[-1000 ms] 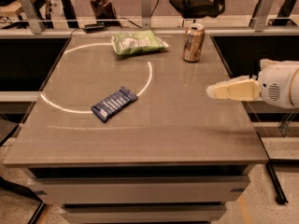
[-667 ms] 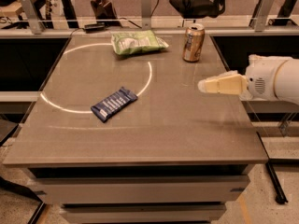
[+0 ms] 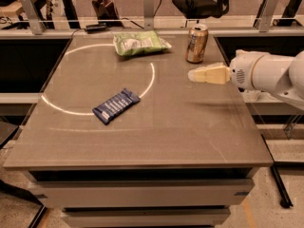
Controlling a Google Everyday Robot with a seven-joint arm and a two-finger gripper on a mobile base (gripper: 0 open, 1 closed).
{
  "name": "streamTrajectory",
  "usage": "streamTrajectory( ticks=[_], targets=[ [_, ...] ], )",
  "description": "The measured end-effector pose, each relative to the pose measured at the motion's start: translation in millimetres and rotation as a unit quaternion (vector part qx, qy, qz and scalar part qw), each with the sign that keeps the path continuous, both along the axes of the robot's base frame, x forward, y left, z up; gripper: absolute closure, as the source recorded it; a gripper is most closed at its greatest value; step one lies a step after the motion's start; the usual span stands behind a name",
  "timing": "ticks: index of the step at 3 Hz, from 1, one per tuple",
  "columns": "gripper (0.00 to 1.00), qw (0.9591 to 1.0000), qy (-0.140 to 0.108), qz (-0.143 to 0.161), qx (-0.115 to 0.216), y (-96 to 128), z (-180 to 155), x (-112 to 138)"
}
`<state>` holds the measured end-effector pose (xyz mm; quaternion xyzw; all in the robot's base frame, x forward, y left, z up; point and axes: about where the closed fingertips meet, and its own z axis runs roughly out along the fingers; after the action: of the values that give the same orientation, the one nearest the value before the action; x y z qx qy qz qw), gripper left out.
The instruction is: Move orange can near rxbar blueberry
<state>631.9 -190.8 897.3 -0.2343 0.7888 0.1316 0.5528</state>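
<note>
On the left half of the counter (image 3: pixel 180 137), about midway between the far and near edges, the blue snack bar (image 3: pixel 116 106) lies flat and slantwise. It has not moved. The green bag (image 3: pixel 140 43) sits by the middle of the far edge, also where it was. The orange can (image 3: pixel 196 43) stands upright near the far right corner, untouched and well apart from the bar. The gripper (image 3: pixel 194 75) reaches in over the right edge. In the last second it has slid leftward and toward the far edge, so its tip now hangs on the near side of the can, still well short of it. From this side I cannot tell how wide it is open, though it carries nothing. The approach is under way, with the grasp still to come.
</note>
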Motion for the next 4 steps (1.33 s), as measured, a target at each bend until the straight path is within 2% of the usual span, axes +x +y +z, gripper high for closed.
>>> streamTrajectory(
  ticks=[2, 3, 4],
  targets=[
    [0.00, 0.9997, -0.009, -0.019, 0.016, 23.1, 5.2, 53.7],
    [0.00, 0.9998, -0.009, -0.009, 0.013, 41.2, 4.1, 70.1],
    [0.00, 0.9999, -0.011, -0.001, 0.001, 49.8, -3.8, 90.0]
  ],
)
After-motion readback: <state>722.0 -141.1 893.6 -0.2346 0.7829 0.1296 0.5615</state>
